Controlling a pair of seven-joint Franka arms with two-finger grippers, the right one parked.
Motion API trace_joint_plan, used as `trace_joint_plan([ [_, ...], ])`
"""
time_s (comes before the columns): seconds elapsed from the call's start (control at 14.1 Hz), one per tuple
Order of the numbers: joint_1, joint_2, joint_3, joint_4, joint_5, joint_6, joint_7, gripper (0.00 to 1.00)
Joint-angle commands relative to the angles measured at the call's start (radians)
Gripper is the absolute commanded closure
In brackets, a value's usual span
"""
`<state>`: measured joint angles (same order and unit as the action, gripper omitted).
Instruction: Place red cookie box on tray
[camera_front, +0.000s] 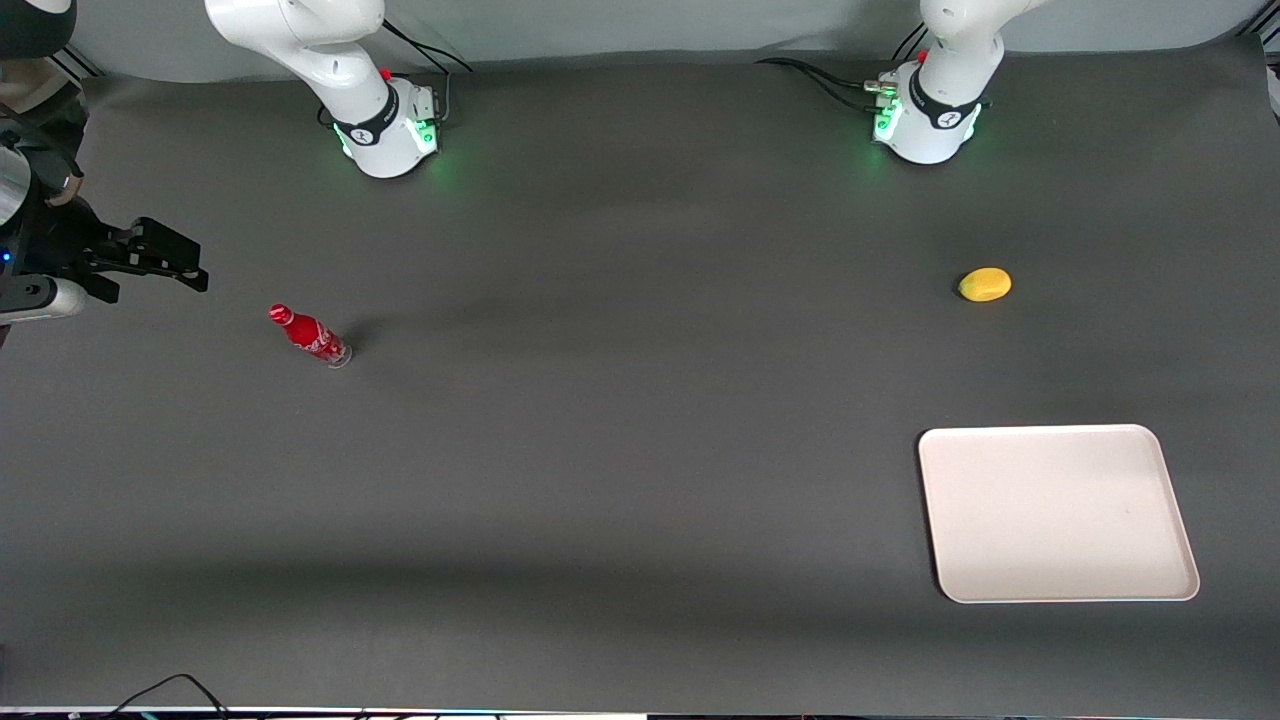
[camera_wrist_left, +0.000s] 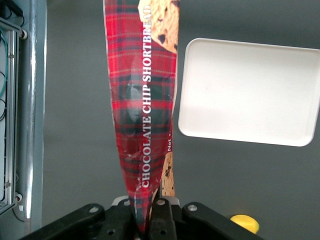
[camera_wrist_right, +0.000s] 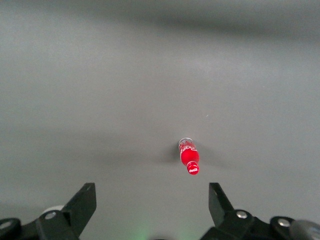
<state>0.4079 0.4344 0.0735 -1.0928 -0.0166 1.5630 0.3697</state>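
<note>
- Tray (camera_front: 1058, 514): cream-white, nearest the front camera, lying flat near the front edge of the surface at the working arm's end. I see nothing resting in it.
- Red cookie box (camera_wrist_left: 145, 110): visible only through the left wrist camera. It hangs lengthwise from the hand (camera_wrist_left: 148, 212), its tartan face and "Chocolate Chip Shortbread" lettering toward the lens, lifted clear of the surface.
- Hand: closed on one narrow end of the box, fingers (camera_wrist_left: 161, 215) pinching it from both flat sides. The front camera does not show the hand at all, so I judge it to be held high above the surface.
- Tray as seen from the wrist (camera_wrist_left: 250, 92): it lies beside the box's outline, not beneath it. I take it the box is not yet over its target.
- Step in hand, as I judge it: carrying the gripped box toward the tray. The next move calls for bringing the box over the tray's middle, lowering it until it rests inside the low rim, then releasing.
- Yellow fruit-like object (camera_front: 985, 284): on the surface farther from the front camera than the tray, well apart from it; also glimpsed beside the hand (camera_wrist_left: 245, 222).
- Small red soda bottle (camera_front: 309, 335): toward the parked arm's end, well away from the tray.
- Obstructions: I see nothing standing between box and tray.
</note>
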Motion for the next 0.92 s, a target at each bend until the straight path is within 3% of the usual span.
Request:
trace_joint_plan([
  [0.0, -0.098, 0.042, 0.031, -0.07, 0.009, 0.103, -0.032, 1.0],
  [0.21, -0.286, 0.082, 0.214, -0.088, -0.008, 0.17, -0.009, 1.0],
  [0.57, -0.296, 0.184, 0.229, -0.16, -0.126, 0.345, 0.123, 1.0],
  [0.85, -0.291, 0.268, 0.23, -0.197, -0.147, 0.44, 0.146, 1.0],
])
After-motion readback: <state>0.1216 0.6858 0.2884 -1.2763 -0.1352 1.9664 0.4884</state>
